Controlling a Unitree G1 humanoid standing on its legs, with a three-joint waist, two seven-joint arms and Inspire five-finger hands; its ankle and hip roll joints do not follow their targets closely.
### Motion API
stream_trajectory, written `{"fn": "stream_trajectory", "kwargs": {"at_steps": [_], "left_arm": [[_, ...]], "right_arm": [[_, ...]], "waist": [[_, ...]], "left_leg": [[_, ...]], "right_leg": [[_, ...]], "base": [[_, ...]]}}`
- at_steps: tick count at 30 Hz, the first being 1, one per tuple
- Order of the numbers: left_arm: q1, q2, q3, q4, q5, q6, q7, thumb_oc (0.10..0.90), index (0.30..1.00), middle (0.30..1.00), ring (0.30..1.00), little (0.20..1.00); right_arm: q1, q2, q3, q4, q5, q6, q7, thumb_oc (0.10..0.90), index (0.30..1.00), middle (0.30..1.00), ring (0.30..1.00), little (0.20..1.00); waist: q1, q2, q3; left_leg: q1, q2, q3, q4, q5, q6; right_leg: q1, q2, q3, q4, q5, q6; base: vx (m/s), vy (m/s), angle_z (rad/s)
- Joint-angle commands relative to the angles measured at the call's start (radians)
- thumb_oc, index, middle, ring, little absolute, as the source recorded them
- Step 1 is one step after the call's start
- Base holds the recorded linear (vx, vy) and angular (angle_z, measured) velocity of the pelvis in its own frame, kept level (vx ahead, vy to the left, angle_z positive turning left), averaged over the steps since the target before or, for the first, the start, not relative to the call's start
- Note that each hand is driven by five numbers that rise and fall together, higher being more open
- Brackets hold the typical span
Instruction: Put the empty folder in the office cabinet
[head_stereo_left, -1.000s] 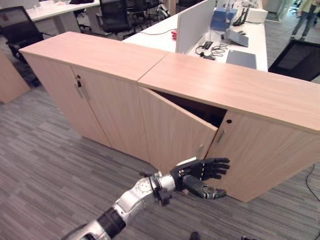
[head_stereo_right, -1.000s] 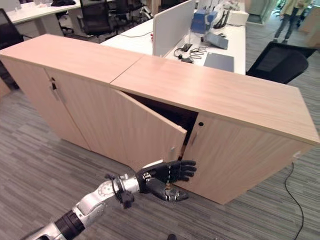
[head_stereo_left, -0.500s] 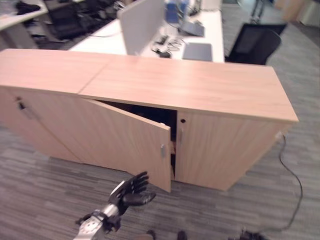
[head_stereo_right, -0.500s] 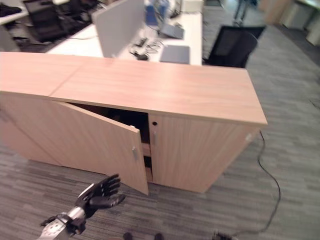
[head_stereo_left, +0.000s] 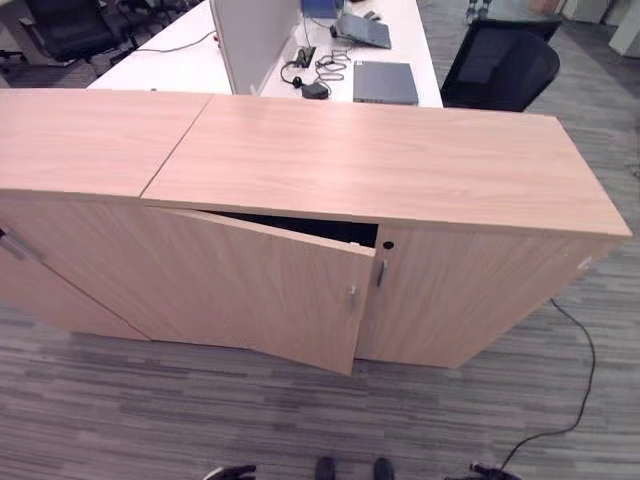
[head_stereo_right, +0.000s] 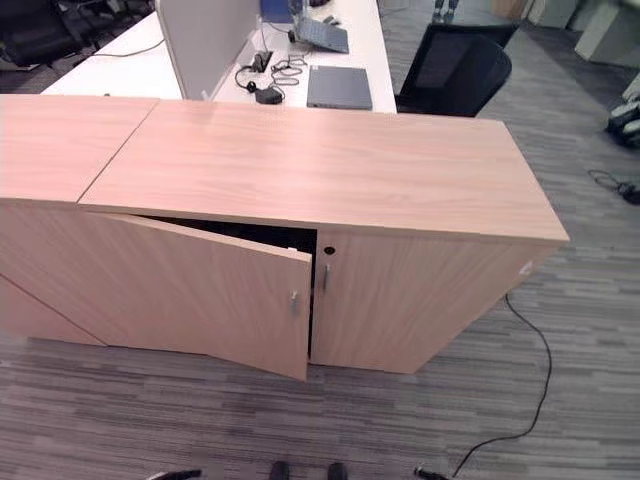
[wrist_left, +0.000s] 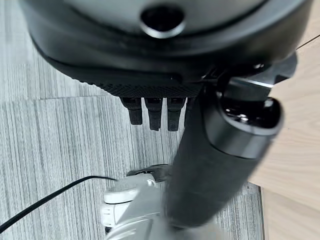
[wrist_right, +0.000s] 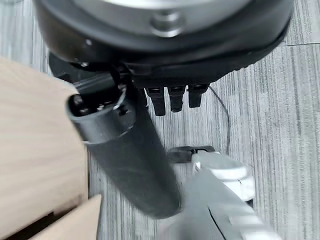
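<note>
The light wood office cabinet (head_stereo_left: 380, 150) stands in front of me. Its left door (head_stereo_left: 260, 285) is ajar, swung out a little, with a dark gap (head_stereo_left: 320, 230) behind its top edge; the right door (head_stereo_left: 470, 290) is closed. I see no folder. My left hand (wrist_left: 150, 65) hangs low over the grey carpet, fingers (wrist_left: 150, 112) straight, holding nothing; its tip shows at the bottom edge of the left eye view (head_stereo_left: 232, 471). In the right wrist view my right hand (wrist_right: 165, 65) also hangs beside the cabinet wood, with fingers (wrist_right: 172, 97) straight and empty.
A second matching cabinet (head_stereo_left: 80, 130) adjoins on the left, doors closed. Behind stands a white desk (head_stereo_left: 180, 60) with a divider panel (head_stereo_left: 250, 35), a flat grey item (head_stereo_left: 385, 82) and cables. A black office chair (head_stereo_left: 500, 65) is at the back right. Grey carpet (head_stereo_left: 150, 410) lies in front.
The camera has swung right and now faces the cabinet squarely. My left hand has dropped from beside the ajar door's edge to the bottom of the view. The door stays ajar.
</note>
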Motion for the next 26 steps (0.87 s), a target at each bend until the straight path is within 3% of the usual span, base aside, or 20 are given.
{"fn": "stream_trajectory", "kwargs": {"at_steps": [1, 6, 17, 26], "left_arm": [[-0.041, -0.009, 0.006, -0.079, 0.003, -0.042, 0.033, 0.800, 0.900, 0.900, 0.900, 0.900], [-0.034, -0.039, 0.023, -0.043, -0.012, -0.026, 0.056, 0.800, 0.900, 0.900, 0.900, 0.900], [-0.078, -0.063, -0.114, -0.098, 0.102, -0.034, 0.097, 0.800, 0.900, 0.900, 0.900, 0.900], [-0.074, -0.076, -0.066, -0.068, 0.052, -0.023, 0.104, 0.800, 0.900, 0.900, 0.900, 0.900]], "right_arm": [[-0.006, -0.073, 0.019, -0.008, -0.037, -0.025, -0.028, 0.800, 0.900, 0.900, 0.900, 0.900], [0.002, -0.044, 0.042, -0.012, -0.058, -0.024, -0.050, 0.800, 0.900, 0.900, 0.900, 0.900], [-0.001, -0.021, 0.123, -0.024, -0.153, -0.018, -0.081, 0.800, 0.900, 0.900, 0.900, 0.900], [-0.006, -0.019, 0.160, -0.014, -0.232, -0.010, -0.090, 0.800, 0.900, 0.900, 0.900, 0.900]], "waist": [[0.023, 0.020, -0.048], [0.029, 0.014, -0.056], [0.022, 0.018, -0.063], [0.029, 0.012, -0.073]], "left_leg": [[0.005, 0.032, 0.039, -0.006, -0.100, -0.034], [0.013, 0.029, 0.041, -0.006, -0.105, -0.028], [0.026, 0.027, 0.050, -0.006, -0.118, -0.020], [0.035, 0.029, 0.054, -0.006, -0.122, -0.018]], "right_leg": [[-0.008, 0.049, -0.029, 0.007, -0.050, 0.025], [-0.001, 0.045, -0.027, 0.009, -0.050, 0.028], [0.002, 0.045, -0.015, 0.007, -0.046, 0.030], [0.012, 0.046, -0.012, 0.002, -0.047, 0.030]], "base": [[0.02, 0.043, 0.07], [0.03, 0.043, -0.02], [0.01, 0.016, -0.03], [0.00, 0.000, 0.00]]}}
